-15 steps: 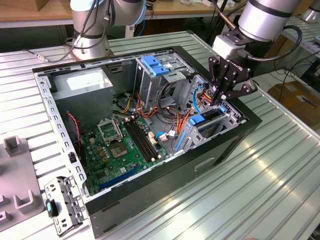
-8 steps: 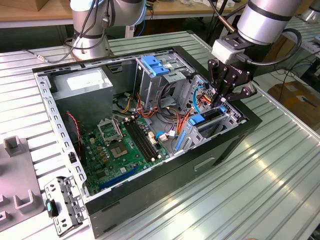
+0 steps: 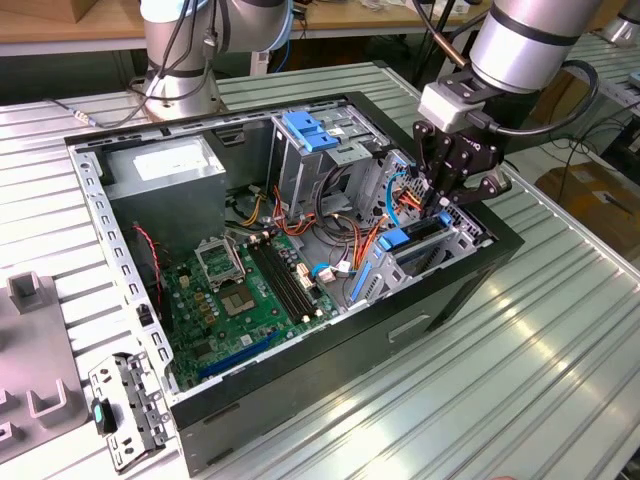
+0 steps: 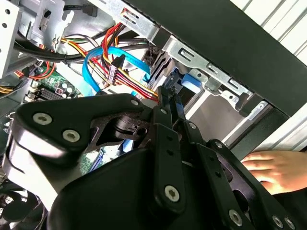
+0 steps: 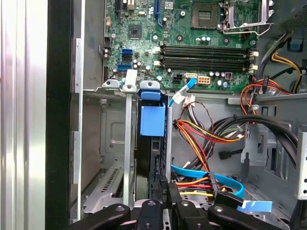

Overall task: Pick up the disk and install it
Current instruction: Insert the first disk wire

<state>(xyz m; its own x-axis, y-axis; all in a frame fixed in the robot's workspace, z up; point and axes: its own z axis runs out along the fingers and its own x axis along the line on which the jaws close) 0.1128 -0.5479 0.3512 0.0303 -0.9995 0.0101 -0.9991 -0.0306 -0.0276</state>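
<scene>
The black linkage of the pincer (image 4: 168,103) sat closest to the lens in both wrist views, its bolted arms crowding the foreground. Beyond it lay the largest thing, an open computer case (image 3: 330,350) resting on its side on the ribbed metal desk (image 3: 520,360), with the green circuit board (image 3: 250,290) spread across its floor. A tall grey cage (image 3: 310,165) with a blue handle (image 3: 305,130) stood near the middle, and a bundle of red, orange and yellow wires (image 5: 206,139) ran beside a light-blue cable (image 5: 211,175). A person's hand (image 4: 271,170) rested just outside the case wall in the second wrist view.

The pincer hung over the drive bay (image 3: 430,250) at the case's front end. Its fingers looked drawn nearly together on the upper edge of the disk (image 5: 152,143), which stood on edge inside a slot of that bay, already well down between the metal rails.

The step in hand seemed to be seating it. To do that well, I judged the push should stay straight along the rails, with the frame kept square so neither side binds, and the nearby wires kept out of the slot.

The disk showed as a thin dark slab edged by a bright blue plastic frame, with a blue tab at its far end.
</scene>
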